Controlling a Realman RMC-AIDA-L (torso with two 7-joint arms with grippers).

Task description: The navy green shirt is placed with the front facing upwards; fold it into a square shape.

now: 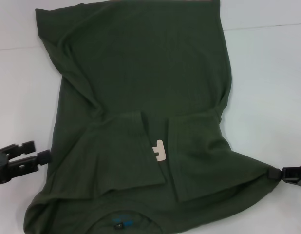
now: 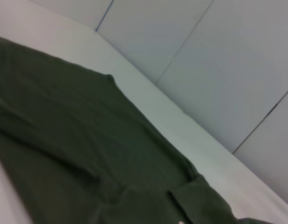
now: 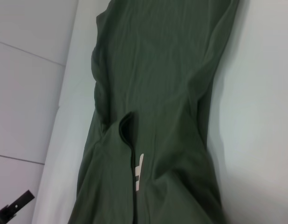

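Note:
The navy green shirt [image 1: 141, 73] lies on the white table [image 1: 267, 87] with its collar and small blue neck label [image 1: 120, 223] toward me. Both sides are folded in over the chest. Between the two flaps one pale letter of the lettering [image 1: 159, 150] shows. My right gripper [image 1: 279, 174] is at the shirt's right edge, shut on a corner of cloth that is drawn out to a point. Just off the shirt's left edge, my left gripper [image 1: 41, 150] stands open and holds nothing. The right wrist view shows the shirt [image 3: 158, 93] lengthwise, and the left wrist view shows its far part [image 2: 88, 140].
Bare white table surrounds the shirt on the left [image 1: 19, 87] and right. The far hem reaches the table's back area. Grey wall panels [image 2: 218, 56] rise behind the table. The left gripper [image 3: 16, 205] also shows far off in the right wrist view.

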